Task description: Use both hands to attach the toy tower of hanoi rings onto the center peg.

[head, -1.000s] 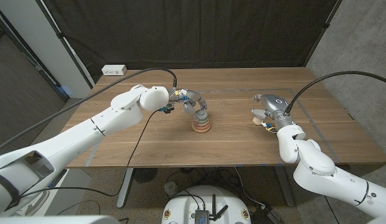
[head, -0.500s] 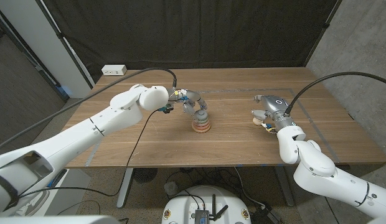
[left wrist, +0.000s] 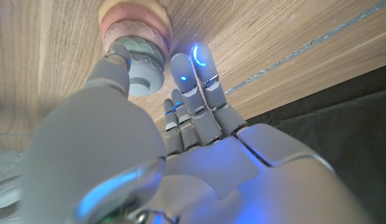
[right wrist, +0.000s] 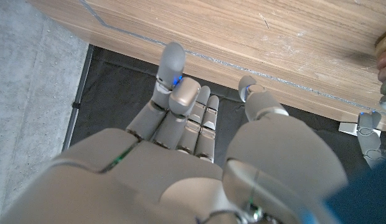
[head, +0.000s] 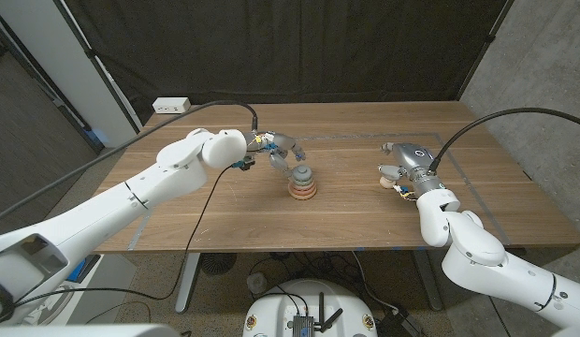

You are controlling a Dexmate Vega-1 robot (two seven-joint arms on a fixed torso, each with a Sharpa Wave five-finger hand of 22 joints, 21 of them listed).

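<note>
left hand hovers just left of the ring stack mid-table, fingers apart, holding nothing; right hand far right, fingers loosely apart, nothing in it.

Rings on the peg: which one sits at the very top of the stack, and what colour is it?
The grey-green ring sits on top, beside the left hand. The rings stacked beneath it are green, pink and orange.

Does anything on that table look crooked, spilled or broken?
Nothing stands out. The ring stack sits upright on the table, with the left hand close beside its top and the right hand apart from it.
</note>
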